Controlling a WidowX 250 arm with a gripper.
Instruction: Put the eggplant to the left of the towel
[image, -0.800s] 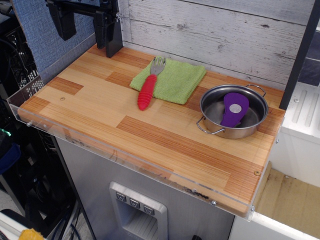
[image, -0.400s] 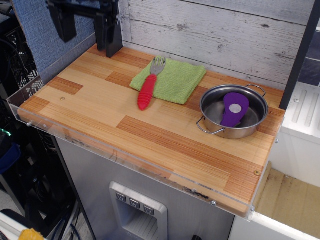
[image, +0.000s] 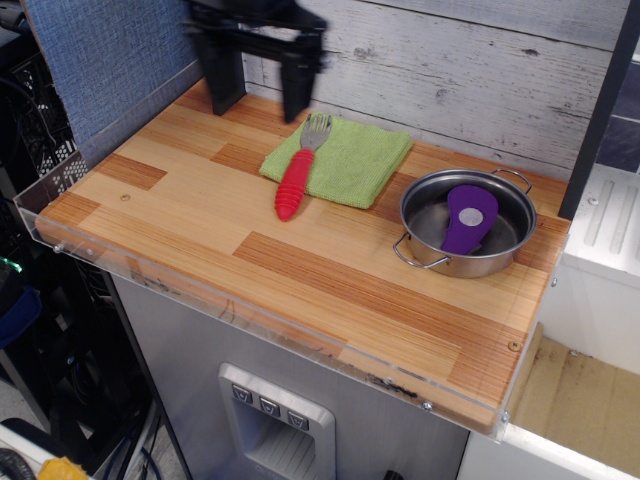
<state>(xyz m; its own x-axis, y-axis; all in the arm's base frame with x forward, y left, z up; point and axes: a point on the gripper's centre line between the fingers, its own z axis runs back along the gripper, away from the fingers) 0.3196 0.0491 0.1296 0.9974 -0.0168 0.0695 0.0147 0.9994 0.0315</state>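
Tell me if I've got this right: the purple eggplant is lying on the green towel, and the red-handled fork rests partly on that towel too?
Not quite. The eggplant lies inside the steel pot, right of the towel, as the observation.image view shows. The fork does rest partly on the towel.

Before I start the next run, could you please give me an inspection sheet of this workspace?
Surface: wooden table with a clear plastic edge guard.
Job's things: eggplant lies inside the steel pot, right of the towel; not yet moved.
Clutter: red-handled fork lies partly on the towel's left edge, handle on the wood.
Gripper: gripper open, empty, raised at the back, above the towel's far left corner.
Cables: nothing seen on the table.
Surroundings: grey plank wall behind, blue panel at left.
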